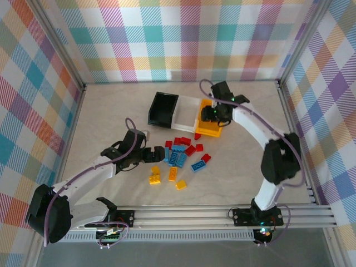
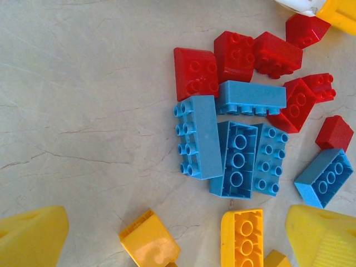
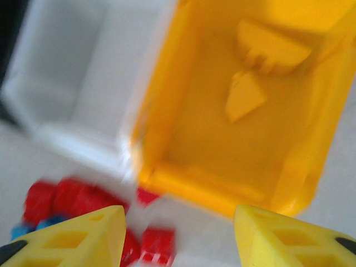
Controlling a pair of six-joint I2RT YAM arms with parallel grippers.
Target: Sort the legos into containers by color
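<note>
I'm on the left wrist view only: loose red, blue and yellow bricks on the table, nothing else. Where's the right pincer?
Observer: The right pincer hangs over the yellow bin, at the right end of the bin row.
Operator: Carrying a brick?
Observer: No, its jaws stand apart with nothing between them.
Operator: Anything in that bin?
Observer: Yes, two yellow pieces lie inside.

The yellow-orange bin [image 3: 194,144] is seen, blurred, at the centre, with two yellow legos [image 3: 272,47] lying inside toward 1 o'clock. The white bin [image 3: 78,78] is set just beside it at 9 o'clock. Red legos [image 3: 72,197] are scattered at 7 o'clock. The right gripper [image 3: 179,228] is held parted and empty at 6 o'clock.
</note>
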